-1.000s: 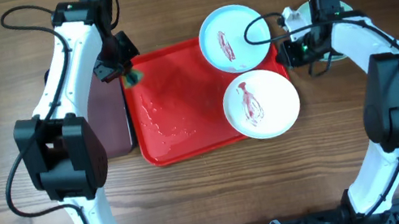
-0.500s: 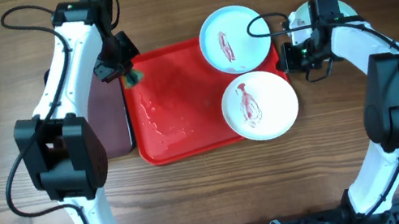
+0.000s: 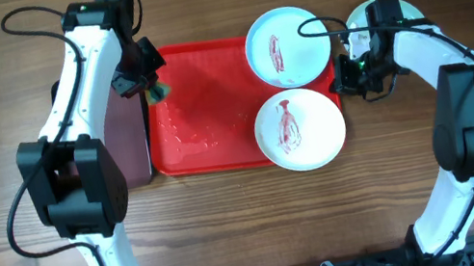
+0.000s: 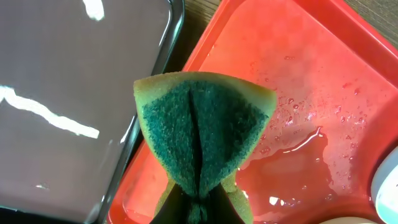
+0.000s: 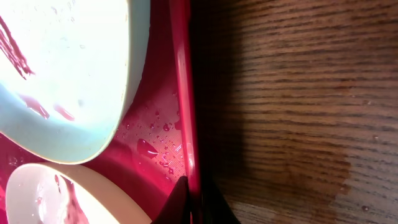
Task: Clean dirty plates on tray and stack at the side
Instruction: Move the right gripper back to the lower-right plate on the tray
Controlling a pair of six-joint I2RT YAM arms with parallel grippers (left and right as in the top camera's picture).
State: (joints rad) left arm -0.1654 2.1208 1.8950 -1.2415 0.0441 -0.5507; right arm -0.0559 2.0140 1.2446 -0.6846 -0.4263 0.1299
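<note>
- The two dirty plates yet to be cleaned sat on the right end of the red tray (image 3: pixel 213 108). The mint-blue plate (image 3: pixel 287 46) overhung the far rim and the white plate (image 3: pixel 300 129) overhung the near one. Each carried a reddish-brown sauce smear across its middle, so neither had been wiped.
- A third plate (image 3: pixel 389 12), pale mint, lay on the table (image 3: pixel 421 179) beyond the tray's right rim, partly hidden by your right arm (image 3: pixel 442 48). What showed of it looked free of sauce.
- The tray was what had just changed. Within the last second it swung from a tilt one way to a slight tilt the other way and slid a little away from the arm bases. Both plates rode along and kept their places on it.
- Your right gripper (image 5: pixel 188 200) did that. Its jaws had come together on the tray's right rim, which ran straight up from between the fingers in the wrist view, just beside the mint-blue plate.
- Your left gripper (image 4: pixel 198 210) was clamped on a folded green-and-yellow sponge (image 4: pixel 202 134), held over the tray's far left corner, well apart from both plates.
- Water (image 4: pixel 298 140) beaded and pooled on the tray floor, and the dark tray (image 3: pixel 133 141) lay just beside the red one's left rim.
- I judged this a repositioning step, not cleaning. You had the tray pinned, and the sponge had yet to cross to a plate.
</note>
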